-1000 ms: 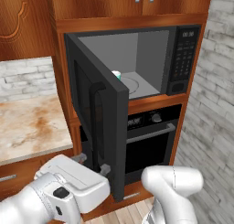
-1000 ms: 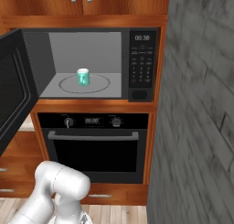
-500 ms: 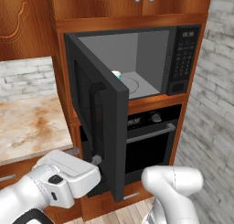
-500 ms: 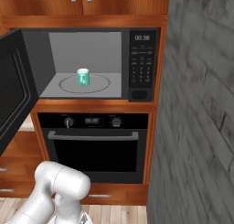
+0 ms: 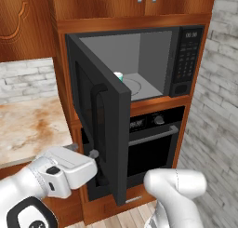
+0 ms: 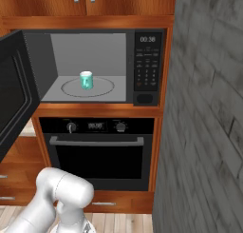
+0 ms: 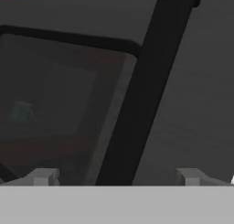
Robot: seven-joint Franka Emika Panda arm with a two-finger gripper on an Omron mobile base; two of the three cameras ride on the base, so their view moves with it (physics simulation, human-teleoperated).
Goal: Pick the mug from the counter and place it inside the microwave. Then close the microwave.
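Since the mug (image 6: 86,80) already stands on the round plate inside the microwave (image 6: 147,61), only closing remains: the gripper (image 7: 116,177), fingers (image 7: 42,176) spread wide and empty, faces the open door (image 5: 100,129) near its bar handle (image 7: 146,81), apparently ready to push.

One small teal-green mug (image 6: 86,80) is counted inside one black boxy microwave (image 6: 147,65); below the microwave, one black oven (image 6: 97,153) with two knobs (image 6: 71,127) is seen
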